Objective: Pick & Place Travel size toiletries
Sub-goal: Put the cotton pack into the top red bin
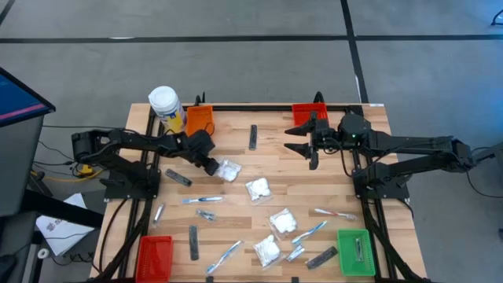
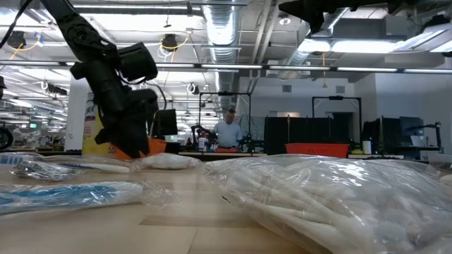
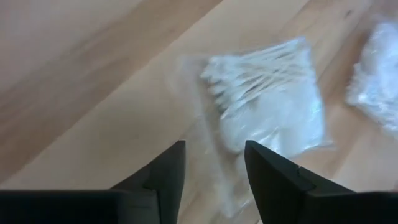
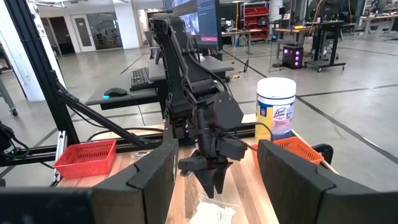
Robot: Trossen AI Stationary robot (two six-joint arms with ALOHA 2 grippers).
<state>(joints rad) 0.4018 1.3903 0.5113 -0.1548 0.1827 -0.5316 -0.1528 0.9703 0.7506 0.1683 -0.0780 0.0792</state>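
The travel size toiletries lie scattered on the wooden table [image 1: 236, 149]: white packets, toothbrushes, dark bars and sachets. My left gripper [image 1: 214, 166] points slantwise down at a clear packet of cotton swabs [image 3: 267, 93], which lies flat on the table. Its fingers are apart, and the packet's clear edge [image 3: 214, 165] reaches in between them. My right gripper [image 1: 310, 145] hangs high over the table's far right part. It is level, open and empty, and it looks toward the left arm [image 4: 208, 124]. My left gripper comes at the swab packet slanting down from the table's left side. The packet's clear edge [image 3: 217, 180] lies between the two fingers [image 3: 168, 171]. I cannot tell whether the fingers touch it. The packet rests flat on the table.
An orange bin [image 1: 199, 120] and a white-capped yellow jar [image 1: 164, 106] stand at the far left. A red bin [image 1: 310, 114] is far right, another red bin [image 1: 154, 255] near left, a green bin [image 1: 355, 251] near right. More white packets [image 1: 258, 189] lie mid-table.
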